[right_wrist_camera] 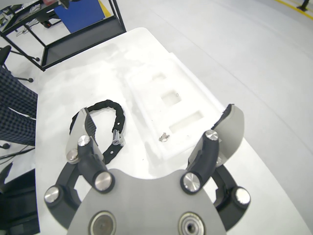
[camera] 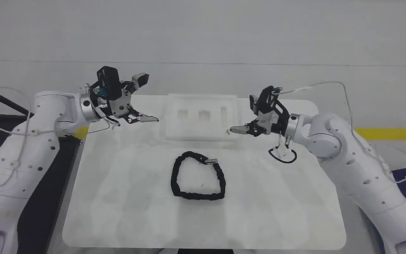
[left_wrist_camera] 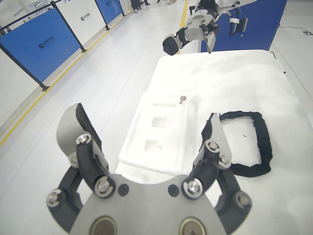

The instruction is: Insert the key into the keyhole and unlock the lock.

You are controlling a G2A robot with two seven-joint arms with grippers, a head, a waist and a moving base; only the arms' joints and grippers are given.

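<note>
Top view first. L gripper is spread wide, nothing in it, hanging off one end of the tray. R gripper is at the other end, also wide open and empty. The key sits on the tray corner well below its lower fingertip; not touching. The lock, a black loop, lies on the table apart from both grippers, approx midway between them and on the robot's side of the tray.

Left wrist view. The tray runs straight ahead of the open fingers. The key is at its far end, well away from this gripper. The lock lies ahead, just beyond one fingertip.

Right wrist view. The key is just ahead, in the gap between the spread fingers. The lock's metal barrel lies ahead too, beside the other finger, with the keyhole end turned toward this gripper.

Handling, my read: the key is tiny, thin, stiff and light, and lying flat on foam, so it'll likely skid or tip under a sloppy pinch. Take it by the head and leave the blade free. The lock looks like a fabric-sleeved chain, floppy and prob. fairly heavy, so the sleeve will sag and twist. Best hold is the rigid barrel, right behind the keyhole, w/ L gripper steadying it.
</note>
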